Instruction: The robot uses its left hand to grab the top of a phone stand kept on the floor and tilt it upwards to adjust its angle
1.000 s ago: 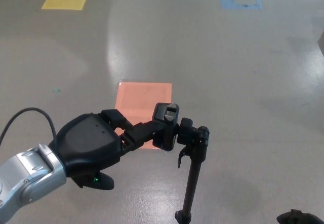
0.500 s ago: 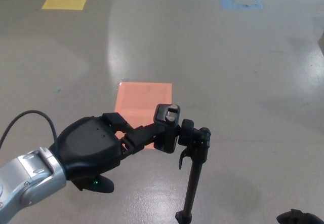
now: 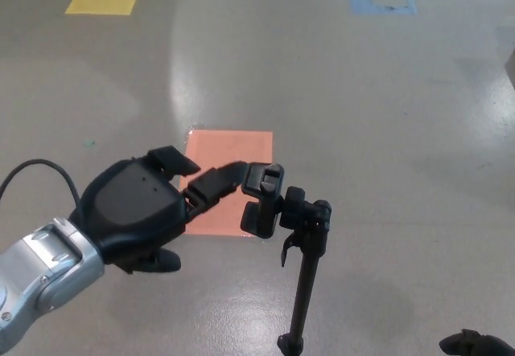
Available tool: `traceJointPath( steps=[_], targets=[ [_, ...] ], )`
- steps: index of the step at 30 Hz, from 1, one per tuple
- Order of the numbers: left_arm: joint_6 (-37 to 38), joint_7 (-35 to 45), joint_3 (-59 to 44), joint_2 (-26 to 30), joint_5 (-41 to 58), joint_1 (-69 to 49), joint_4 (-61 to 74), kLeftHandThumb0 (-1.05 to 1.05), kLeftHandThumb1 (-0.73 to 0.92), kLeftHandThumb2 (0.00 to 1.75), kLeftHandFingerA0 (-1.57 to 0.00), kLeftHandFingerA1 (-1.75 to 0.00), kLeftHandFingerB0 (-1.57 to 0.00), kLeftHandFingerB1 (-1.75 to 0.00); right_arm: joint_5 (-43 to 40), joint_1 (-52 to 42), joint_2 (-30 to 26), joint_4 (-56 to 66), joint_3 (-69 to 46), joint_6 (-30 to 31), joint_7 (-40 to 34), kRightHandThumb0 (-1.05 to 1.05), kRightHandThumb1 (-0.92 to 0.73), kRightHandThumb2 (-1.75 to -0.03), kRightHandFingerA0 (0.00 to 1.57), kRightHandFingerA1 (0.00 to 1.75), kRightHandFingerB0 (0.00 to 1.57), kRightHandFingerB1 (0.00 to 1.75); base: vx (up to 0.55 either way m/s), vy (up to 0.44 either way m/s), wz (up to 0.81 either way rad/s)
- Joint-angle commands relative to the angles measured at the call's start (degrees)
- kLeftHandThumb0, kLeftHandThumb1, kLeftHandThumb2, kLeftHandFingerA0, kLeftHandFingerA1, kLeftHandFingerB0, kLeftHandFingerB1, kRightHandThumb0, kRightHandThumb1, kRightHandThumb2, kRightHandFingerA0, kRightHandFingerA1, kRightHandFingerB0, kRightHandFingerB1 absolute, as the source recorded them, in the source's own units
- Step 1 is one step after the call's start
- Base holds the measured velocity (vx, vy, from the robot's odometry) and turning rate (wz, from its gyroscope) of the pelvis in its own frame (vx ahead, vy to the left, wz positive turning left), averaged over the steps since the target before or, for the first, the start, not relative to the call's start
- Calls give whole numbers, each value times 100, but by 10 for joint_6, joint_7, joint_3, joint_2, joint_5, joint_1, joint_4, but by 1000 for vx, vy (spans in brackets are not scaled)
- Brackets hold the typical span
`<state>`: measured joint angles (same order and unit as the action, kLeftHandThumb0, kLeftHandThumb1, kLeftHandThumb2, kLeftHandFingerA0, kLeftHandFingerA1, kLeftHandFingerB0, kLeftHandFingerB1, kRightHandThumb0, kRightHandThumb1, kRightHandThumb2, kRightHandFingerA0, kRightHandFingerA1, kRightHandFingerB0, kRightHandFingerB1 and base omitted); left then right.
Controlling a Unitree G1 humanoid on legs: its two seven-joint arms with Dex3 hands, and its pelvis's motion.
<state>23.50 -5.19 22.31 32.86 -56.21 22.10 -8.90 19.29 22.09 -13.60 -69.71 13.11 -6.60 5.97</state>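
Stand point(image 3: 304, 275) for a phone rises on a thin black pole from the grey floor point(image 3: 386, 114), its clamp head point(image 3: 264, 199) at the top, over the near right corner of an orange square point(image 3: 228, 180). Left hand point(image 3: 141, 211) reaches in from the left, fingers point(image 3: 216, 181) spread, one fingertip touching the clamp's upper edge without closing round it. A dark shape at the bottom right corner is too cut off to identify.
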Motion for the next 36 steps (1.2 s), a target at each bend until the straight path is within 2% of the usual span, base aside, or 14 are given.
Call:
traceJointPath(
  steps=[1, 4, 5, 6, 7, 18, 23, 26, 27, 28, 30, 31, 32, 36],
  targets=[
    [-56, -30, -10, -6, -34, -8, -3, -64, 60, 58, -36, -34, -3, -24, -3, 2, -7, -5, -3, 6, 5, -25, -61, -108, 8, 51, 7, 50, 0, 0, 0],
    [-61, -23, -10, -6, -33, -8, -4, -64, 61, 59, -35, -34, -2, -21, 0, 2, -8, -4, 0, 4, 5, -25, -61, -108, 8, 51, 7, 50, 0, 0, 0],
    [-65, -19, -10, -7, -32, -10, -3, -70, 51, 84, -31, -48, 0, -16, 1, 2, -8, -4, 1, 4, 6, -25, -61, -108, 8, 51, 7, 50, 0, 0, 0],
    [-68, -18, -10, -7, -33, -10, -3, -70, 51, 84, -31, -48, 0, -16, 2, 2, -8, -4, 2, 4, 6, -25, -61, -108, 8, 51, 7, 50, 0, 0, 0],
    [-70, -19, -10, -7, -33, -11, -4, -65, 62, 59, -36, -34, -2, -21, 5, 3, -8, -4, 4, 7, 5, -25, -61, -108, 8, 51, 7, 50, 0, 0, 0],
    [-91, -18, -11, -5, -27, -15, -40, -69, 67, 61, -35, -35, -3, -20, 4, 9, -8, -4, 3, 8, 10, -25, -61, -108, 8, 51, 7, 50, 0, 0, 0],
    [-110, 3, -11, -13, 0, -24, -123, -74, 81, 66, -28, -32, -5, -20, 6, 5, -9, -4, 3, 9, 9, -25, -61, -108, 7, 51, 7, 49, 0, 0, 0],
    [-115, -2, -21, -24, 31, -25, -200, -73, 82, 67, -26, -32, -8, -21, 8, 3, -9, -4, 6, 5, 10, -25, -62, -109, 7, 51, 7, 49, 0, 0, 0],
    [-117, 1, -28, -30, 45, -23, -231, -75, 68, 95, -15, -42, -4, -28, 7, 3, -9, -4, 5, 4, 10, -25, -61, -108, 8, 51, 8, 50, 0, 0, 0],
    [-123, 2, -37, -38, 63, -19, -286, -75, 68, 95, -13, -42, -5, -28, 7, 2, -9, -4, 6, 2, 11, -25, -61, -109, 9, 51, 8, 50, 0, 0, 0],
    [-125, -1, -41, -43, 71, -14, -325, -75, 68, 95, -13, -42, -5, -28, 8, 1, -9, -4, 7, 0, 11, -25, -61, -109, 9, 51, 8, 50, 0, 0, 0],
    [-123, -11, -41, -43, 70, -11, -348, -72, 85, 65, -21, -31, -7, -25, 8, 1, -9, -5, 6, 0, 11, -25, -61, -108, 9, 51, 8, 50, 0, 0, 0],
    [-118, -34, -43, -44, 72, -3, -411, -36, 50, 106, -1, -46, 0, -47, 7, 3, -8, -5, 6, 1, 10, -25, -60, -108, 9, 51, 8, 50, 0, 0, 0],
    [-111, -61, -50, -46, 82, 4, -495, -35, 51, 108, -1, -46, 0, -47, 7, 5, -7, -6, 7, 2, 11, -24, -61, -109, 9, 51, 8, 50, 0, 0, 0]
  ],
)
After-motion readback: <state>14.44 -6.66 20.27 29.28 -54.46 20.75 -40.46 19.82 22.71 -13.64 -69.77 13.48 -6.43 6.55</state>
